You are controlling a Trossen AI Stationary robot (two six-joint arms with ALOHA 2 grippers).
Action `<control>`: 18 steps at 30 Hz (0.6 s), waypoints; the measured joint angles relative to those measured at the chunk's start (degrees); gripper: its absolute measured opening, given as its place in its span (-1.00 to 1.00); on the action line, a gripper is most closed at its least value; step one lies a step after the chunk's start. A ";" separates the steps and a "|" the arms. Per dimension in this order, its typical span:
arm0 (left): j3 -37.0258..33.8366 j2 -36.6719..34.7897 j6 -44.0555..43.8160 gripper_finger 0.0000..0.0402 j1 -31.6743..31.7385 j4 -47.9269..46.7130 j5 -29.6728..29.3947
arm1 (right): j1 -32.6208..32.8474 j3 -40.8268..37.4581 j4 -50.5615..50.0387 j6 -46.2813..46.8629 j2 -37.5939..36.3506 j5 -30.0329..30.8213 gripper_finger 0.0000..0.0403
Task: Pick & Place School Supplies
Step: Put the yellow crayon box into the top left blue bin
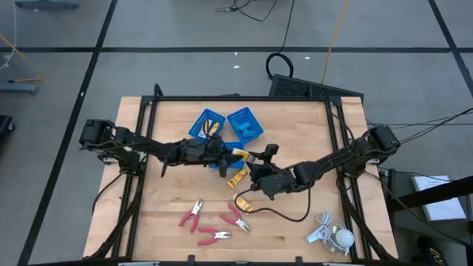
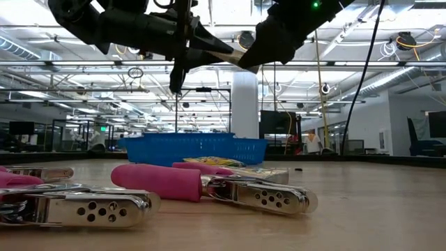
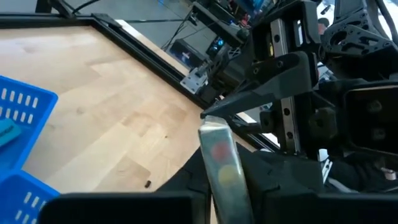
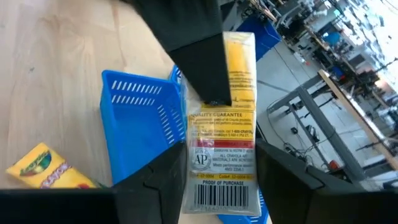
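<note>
Risk: a packet [image 4: 222,118] is gripped at once by both hands above the table's [image 1: 295,229] centre. If one hand is drawn away before the other lets go, the packet may be torn, bent or flicked loose, and it could be dropped outside the trays [image 1: 244,122]. It is also held by its thin ends, so a slip is judged likely.

Left arm: stretched from the frame's left edge toward centre in the high view. The left hand [image 1: 225,151] is closed on the packet's upper end.

Right arm: reached in from the right edge, elbow bent. The right hand [image 1: 259,168] is clamped on the packet's lower, barcoded end.

Other supplies: two more packets [image 1: 236,179] lie just below centre. Three pliers [image 1: 214,236] lie at lower centre, well apart from both hands.
</note>
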 joint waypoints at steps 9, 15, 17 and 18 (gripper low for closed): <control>-0.13 -4.17 8.44 -0.69 2.13 -1.78 -0.32 | 2.23 0.10 -5.18 8.12 -0.89 -7.88 0.02; -0.15 -9.28 12.68 -0.79 3.19 -9.54 -2.47 | 3.18 -2.04 -10.19 15.23 -4.27 -12.43 0.09; 0.01 -11.41 15.05 -0.84 3.64 -11.20 -2.91 | 3.35 -5.33 -9.75 17.28 -6.39 -12.56 0.08; 0.02 -12.56 16.20 -0.84 3.71 -12.90 -3.71 | 3.39 -7.30 -9.57 18.30 -7.74 -12.49 0.07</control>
